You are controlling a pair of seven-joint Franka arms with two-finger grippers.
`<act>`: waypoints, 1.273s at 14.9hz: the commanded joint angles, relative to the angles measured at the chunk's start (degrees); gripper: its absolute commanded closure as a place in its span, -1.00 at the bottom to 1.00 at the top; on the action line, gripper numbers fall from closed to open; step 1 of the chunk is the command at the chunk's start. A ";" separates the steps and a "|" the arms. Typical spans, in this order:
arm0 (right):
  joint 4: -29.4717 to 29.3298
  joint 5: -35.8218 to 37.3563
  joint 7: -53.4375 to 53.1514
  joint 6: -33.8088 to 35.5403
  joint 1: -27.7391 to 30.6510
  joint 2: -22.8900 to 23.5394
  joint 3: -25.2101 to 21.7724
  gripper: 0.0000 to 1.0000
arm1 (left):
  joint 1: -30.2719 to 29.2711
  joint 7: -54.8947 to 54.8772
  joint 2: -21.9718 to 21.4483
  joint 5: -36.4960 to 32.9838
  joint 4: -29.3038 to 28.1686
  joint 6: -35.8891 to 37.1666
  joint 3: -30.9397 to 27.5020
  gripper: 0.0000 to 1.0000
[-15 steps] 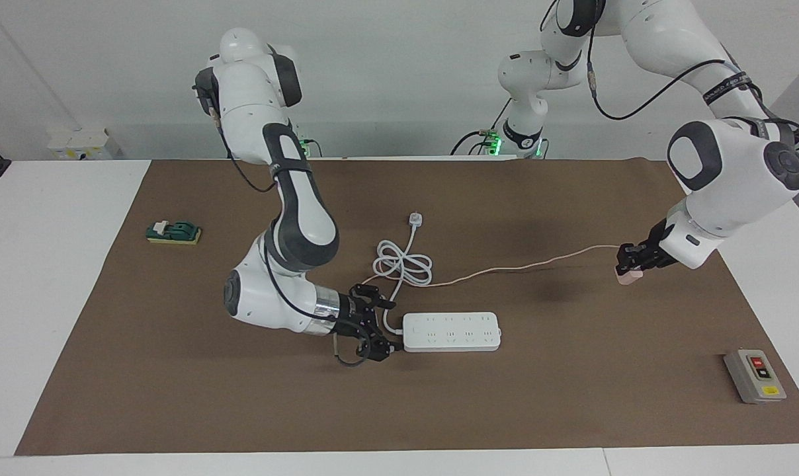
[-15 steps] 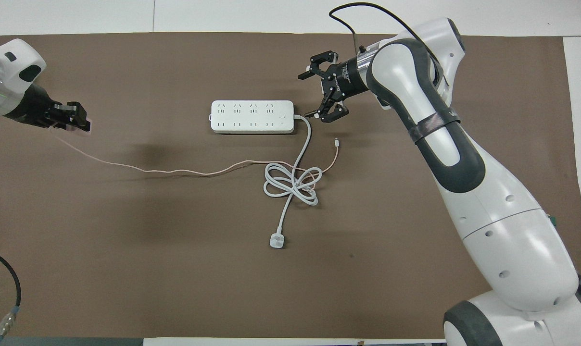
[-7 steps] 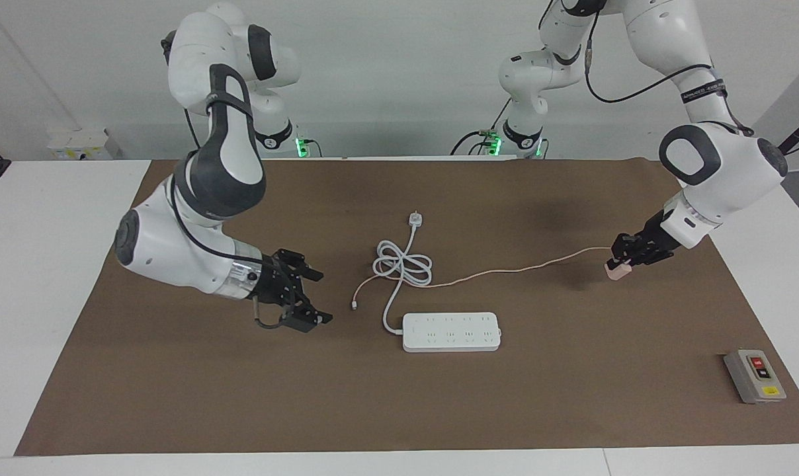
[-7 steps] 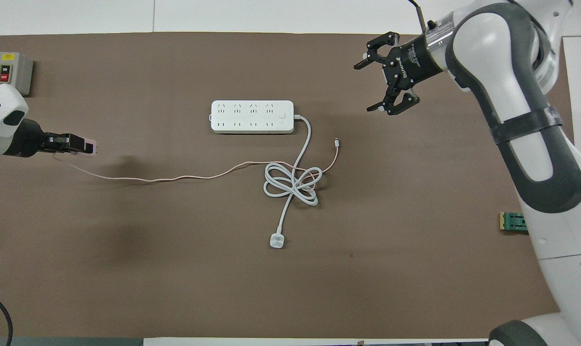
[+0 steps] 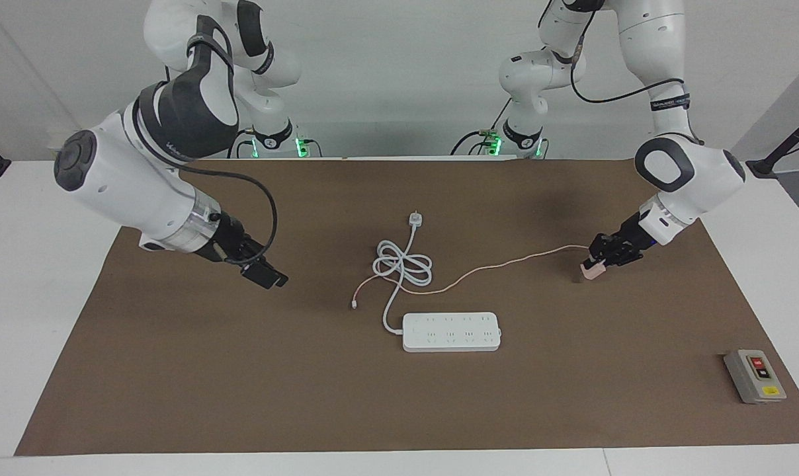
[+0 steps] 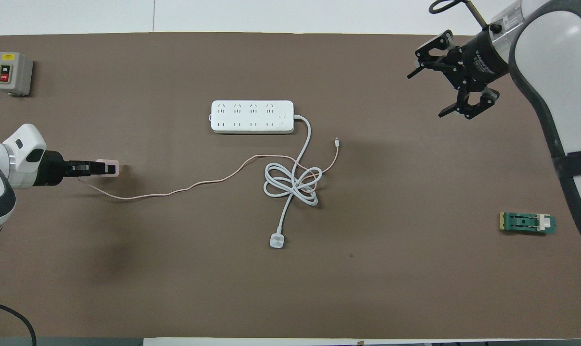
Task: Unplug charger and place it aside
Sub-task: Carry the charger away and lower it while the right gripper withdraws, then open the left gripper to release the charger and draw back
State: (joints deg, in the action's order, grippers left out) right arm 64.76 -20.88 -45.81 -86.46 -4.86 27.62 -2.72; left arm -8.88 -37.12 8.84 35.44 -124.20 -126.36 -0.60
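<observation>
The charger (image 5: 590,271) (image 6: 112,168) is a small pale pink cube. My left gripper (image 5: 597,262) (image 6: 101,168) is shut on it and holds it low over the brown mat, toward the left arm's end of the table. Its thin pink cable (image 5: 505,265) (image 6: 175,192) trails across the mat and over the white cord coil (image 5: 403,264) (image 6: 293,181). The cable's free end (image 5: 354,305) (image 6: 336,142) lies loose on the mat. The white power strip (image 5: 451,331) (image 6: 252,116) has nothing plugged into it. My right gripper (image 5: 270,276) (image 6: 425,96) is open and empty, raised over the mat toward the right arm's end.
The strip's white plug (image 5: 415,219) (image 6: 277,240) lies unplugged nearer to the robots than the coil. A grey switch box (image 5: 755,376) (image 6: 7,73) sits at the mat's corner at the left arm's end. A green block (image 6: 527,223) lies toward the right arm's end.
My right gripper has pulled away from the power strip's end toward the right arm's end and risen. My left gripper has brought the charger lower and a little toward the middle, dragging the cable.
</observation>
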 commanded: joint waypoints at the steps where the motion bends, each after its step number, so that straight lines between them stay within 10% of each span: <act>1: 2.82 6.53 14.03 1.64 0.64 -4.24 0.17 -1.00 | -0.88 -2.42 -2.60 1.65 -3.51 -1.70 0.42 1.00; 5: 2.91 10.41 29.87 4.72 2.84 -8.01 0.08 -1.00 | -1.31 -4.87 -1.99 1.65 -3.68 -2.40 0.42 0.98; 7: 3.00 14.71 36.98 5.16 3.28 -9.95 0.17 -1.00 | -2.62 -5.59 -0.85 1.74 -3.42 -2.49 0.42 -0.99; 15: 17.03 22.11 51.87 2.54 3.72 -25.49 0.26 -1.00 | -3.07 -7.44 -2.85 -0.19 0.62 -1.35 -0.11 -1.00; 19: 23.65 22.11 52.83 0.42 5.12 -30.61 0.52 -1.00 | -2.46 7.72 -6.56 -11.94 6.40 6.53 -0.28 -1.00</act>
State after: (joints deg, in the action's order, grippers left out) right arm 81.99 0.10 4.79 -83.25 -1.52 1.04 -3.08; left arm -11.62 -37.50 4.79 29.26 -121.39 -125.44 -0.77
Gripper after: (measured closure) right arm 0.000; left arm 0.000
